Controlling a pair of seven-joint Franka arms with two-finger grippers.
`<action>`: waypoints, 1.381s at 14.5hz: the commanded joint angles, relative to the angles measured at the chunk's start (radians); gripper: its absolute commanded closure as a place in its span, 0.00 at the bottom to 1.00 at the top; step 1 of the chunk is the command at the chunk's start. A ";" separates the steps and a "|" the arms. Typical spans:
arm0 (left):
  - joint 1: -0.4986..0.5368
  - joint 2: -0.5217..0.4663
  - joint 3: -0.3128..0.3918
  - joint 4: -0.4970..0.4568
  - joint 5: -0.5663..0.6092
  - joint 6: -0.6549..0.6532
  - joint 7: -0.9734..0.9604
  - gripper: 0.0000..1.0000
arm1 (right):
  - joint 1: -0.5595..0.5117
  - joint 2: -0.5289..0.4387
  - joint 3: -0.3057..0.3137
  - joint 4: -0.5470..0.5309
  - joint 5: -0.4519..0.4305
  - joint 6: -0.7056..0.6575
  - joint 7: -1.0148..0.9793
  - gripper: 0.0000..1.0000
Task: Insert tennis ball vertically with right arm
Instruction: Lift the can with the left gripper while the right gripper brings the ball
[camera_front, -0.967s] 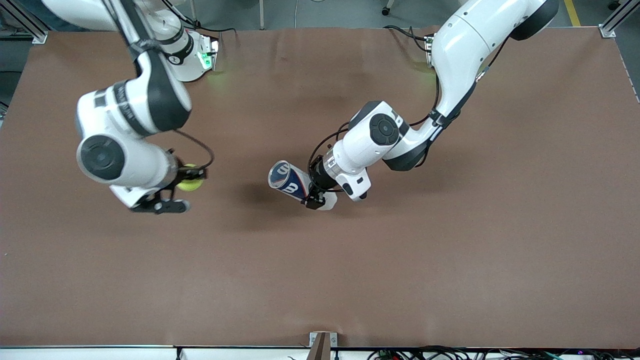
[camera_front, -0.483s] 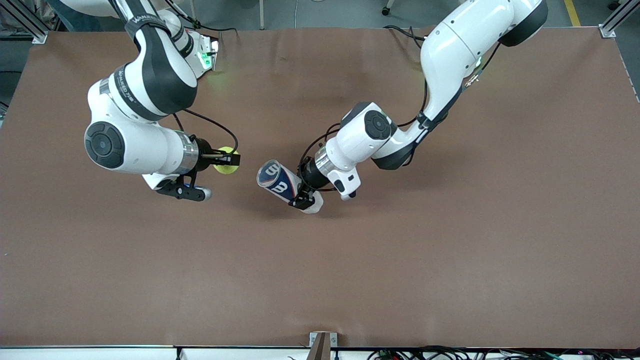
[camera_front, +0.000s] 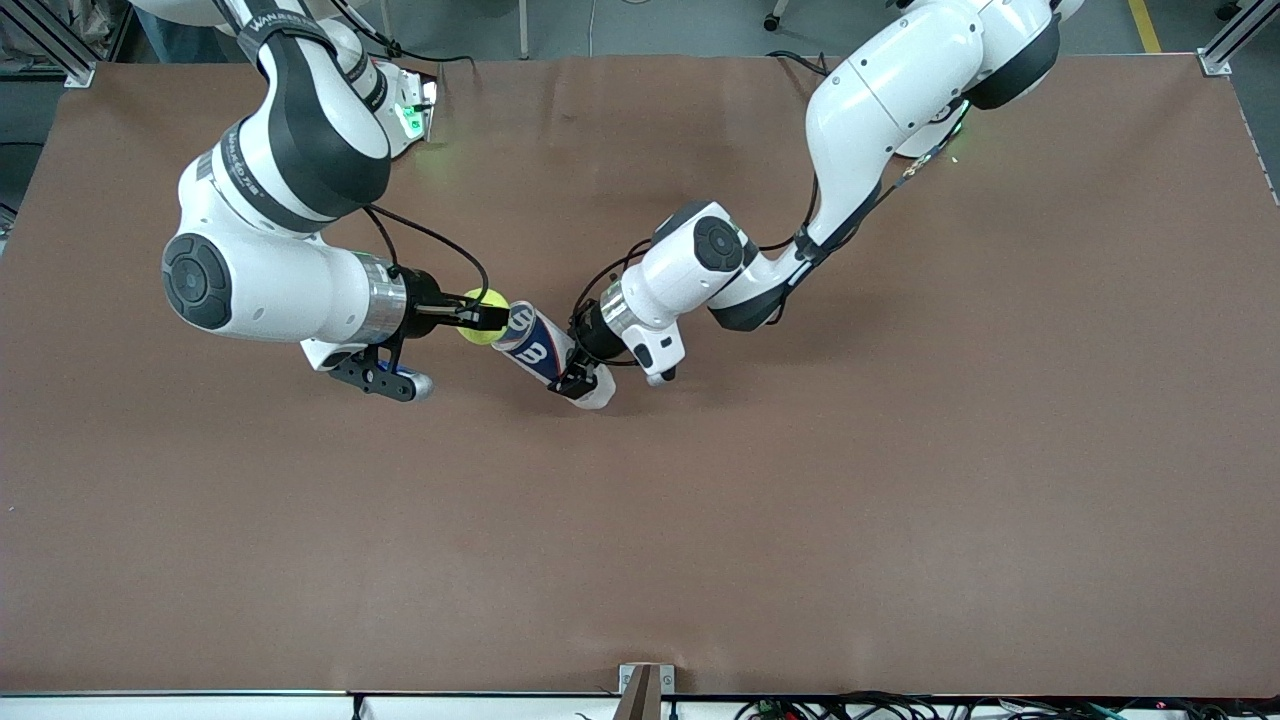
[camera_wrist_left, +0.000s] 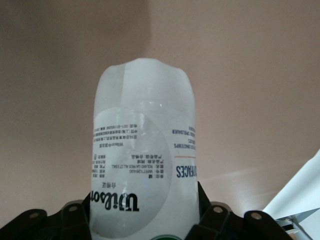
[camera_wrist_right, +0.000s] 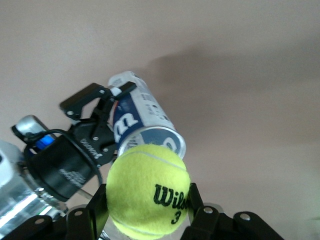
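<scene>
A yellow-green tennis ball (camera_front: 480, 322) (camera_wrist_right: 148, 187) sits between the fingers of my right gripper (camera_front: 490, 318) (camera_wrist_right: 147, 200), which is shut on it, up over the middle of the table. My left gripper (camera_front: 583, 381) (camera_wrist_left: 145, 222) is shut on the closed end of a clear tube can (camera_front: 540, 350) (camera_wrist_left: 144, 150) with a blue and white label. The can (camera_wrist_right: 145, 120) is held tilted in the air, its open mouth turned toward the ball. The ball is right at that mouth. In the right wrist view, the left gripper (camera_wrist_right: 100, 117) shows farther off, clamped around the can.
The brown table (camera_front: 800, 520) spreads around both arms. Both arm bases stand along the table's edge farthest from the front camera, the right arm's lit green (camera_front: 410, 118). A small bracket (camera_front: 645, 685) sits at the edge nearest that camera.
The right gripper has carried the ball toward the can. The left gripper has brought the can toward the right arm's end, so the ball now meets the can's mouth.
</scene>
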 joint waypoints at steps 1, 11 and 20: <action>-0.004 0.028 -0.022 0.039 -0.018 0.009 0.049 0.29 | 0.006 -0.017 -0.005 -0.012 0.023 0.009 0.018 0.60; 0.091 0.127 -0.159 0.079 -0.046 -0.011 0.139 0.31 | 0.028 0.018 -0.005 -0.050 -0.070 -0.004 0.001 0.58; 0.096 0.127 -0.160 0.094 -0.089 -0.048 0.141 0.31 | 0.054 0.029 -0.004 -0.048 -0.071 0.052 0.013 0.56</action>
